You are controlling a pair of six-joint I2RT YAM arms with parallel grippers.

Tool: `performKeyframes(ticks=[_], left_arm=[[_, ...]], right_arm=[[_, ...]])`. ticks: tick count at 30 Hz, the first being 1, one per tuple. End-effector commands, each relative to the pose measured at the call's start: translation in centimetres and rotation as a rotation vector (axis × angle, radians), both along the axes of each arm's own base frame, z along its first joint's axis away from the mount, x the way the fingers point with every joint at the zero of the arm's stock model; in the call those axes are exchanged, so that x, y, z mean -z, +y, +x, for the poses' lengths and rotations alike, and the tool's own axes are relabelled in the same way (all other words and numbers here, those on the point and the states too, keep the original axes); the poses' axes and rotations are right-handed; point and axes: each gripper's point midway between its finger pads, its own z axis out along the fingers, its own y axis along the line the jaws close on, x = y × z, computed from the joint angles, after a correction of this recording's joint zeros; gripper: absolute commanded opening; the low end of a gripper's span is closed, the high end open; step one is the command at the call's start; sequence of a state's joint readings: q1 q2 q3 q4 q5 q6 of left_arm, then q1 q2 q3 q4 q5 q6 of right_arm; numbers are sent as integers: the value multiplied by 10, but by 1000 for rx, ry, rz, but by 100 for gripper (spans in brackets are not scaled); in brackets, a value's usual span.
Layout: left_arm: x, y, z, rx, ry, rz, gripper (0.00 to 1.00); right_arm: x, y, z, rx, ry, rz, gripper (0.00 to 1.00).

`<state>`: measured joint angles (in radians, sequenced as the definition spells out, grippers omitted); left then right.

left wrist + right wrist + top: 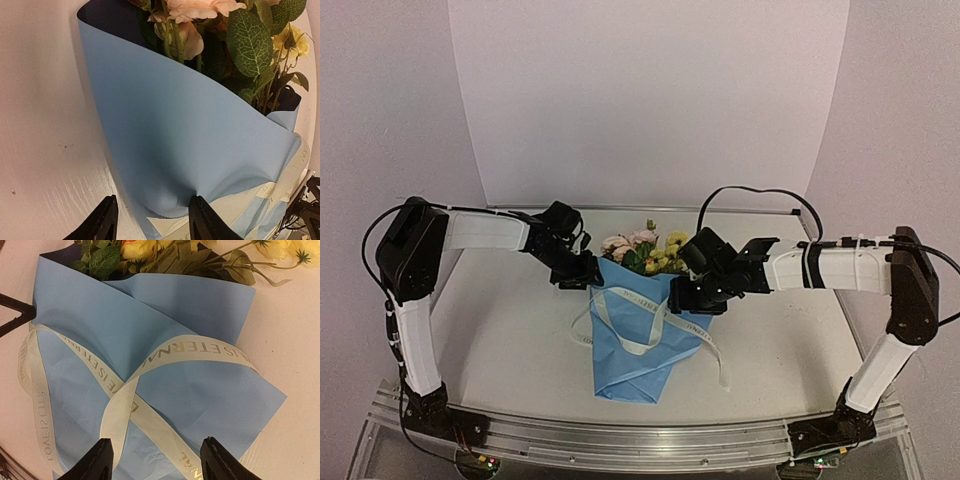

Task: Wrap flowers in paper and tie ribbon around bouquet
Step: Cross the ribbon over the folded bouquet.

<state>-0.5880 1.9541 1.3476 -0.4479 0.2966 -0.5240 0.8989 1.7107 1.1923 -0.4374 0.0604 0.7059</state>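
Lying on the white table (pixel 500 340) between two robot arms, the bouquet (pixel 630 375) points its narrow end toward the near edge and its wide rim toward the far wall. Pink and yellow flowers (pixel 642 243) with dark green leaves spill from the rim of the bright blue paper (pixel 175 140), whose darker inner side shows at the fold. A cream ribbon (pixel 200 349) with gold lettering lies draped across the cone, crossing itself once over the middle; one loose end trails onto the table at the near right.

At the cone's far left edge, the left gripper (pixel 154 200) stands with its jaws apart, straddling the paper's edge. One of its fingers (pixel 200 220) presses a dimple into the sheet, while the other sits just beside the edge on the table side.

At the far right edge, the right gripper (pixel 157 440) hovers with its jaws spread wide over the paper and the crossed ribbon, pinching nothing.
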Motion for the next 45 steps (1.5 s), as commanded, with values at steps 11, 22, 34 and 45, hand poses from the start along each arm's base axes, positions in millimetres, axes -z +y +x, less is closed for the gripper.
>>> performKeyframes(ticks=[11,22,34,45], left_arm=[[-3,-4,-19,52,28,0,39],[-16,1,-16,36,-9,13,9],[-42,16,2,-43,-107,49,0],[-65,44,22,-180,-206,65,0]], right_arm=[[-14,-3,3,9,-39,9,62],[-8,-2,-1,-25,-25,-4,62],[9,-22,-8,-68,-13,-134,73],[18,-66,-43,35,18,-85,71]])
